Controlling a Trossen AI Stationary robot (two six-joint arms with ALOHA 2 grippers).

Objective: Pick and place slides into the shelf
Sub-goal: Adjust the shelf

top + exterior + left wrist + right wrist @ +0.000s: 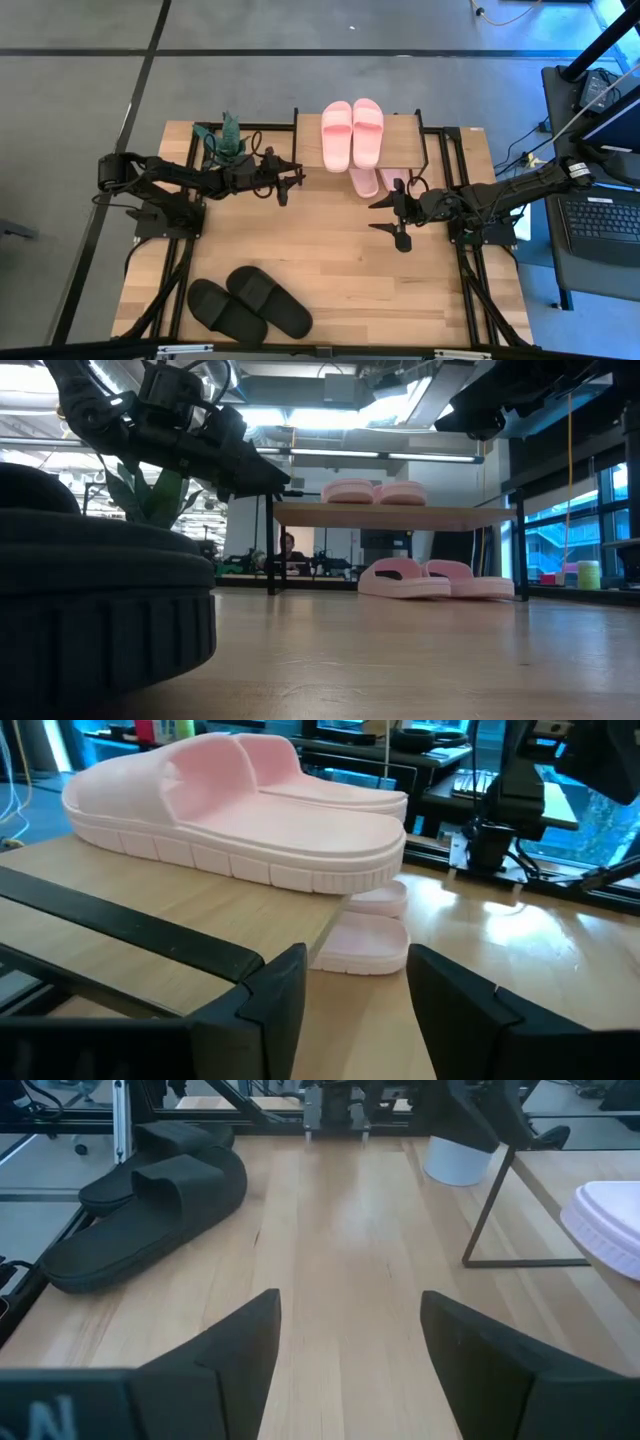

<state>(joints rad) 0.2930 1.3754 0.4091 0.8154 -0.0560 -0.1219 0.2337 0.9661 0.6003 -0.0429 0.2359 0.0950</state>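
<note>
The shelf (405, 135) stands at the table's far middle. One pale pink pair of slides (352, 133) lies side by side on its wooden top board (150, 890). A second pink pair (435, 578) lies beneath the board, heels sticking out toward the near side (375, 181). The black pair (250, 303) rests on its soles at the table's near left. My left gripper (290, 180) hovers open just left of the shelf's near corner, level with the top board (355, 1000). My right gripper (398, 215) hovers open, near and right of the shelf, facing the black pair (150, 1200).
A green potted plant (228, 140) stands left of the shelf, behind my left arm; its white pot (455, 1160) shows past the shelf's black leg (490, 1210). Bare wood lies between the shelf and the black pair. A laptop (600, 215) sits off the table's right edge.
</note>
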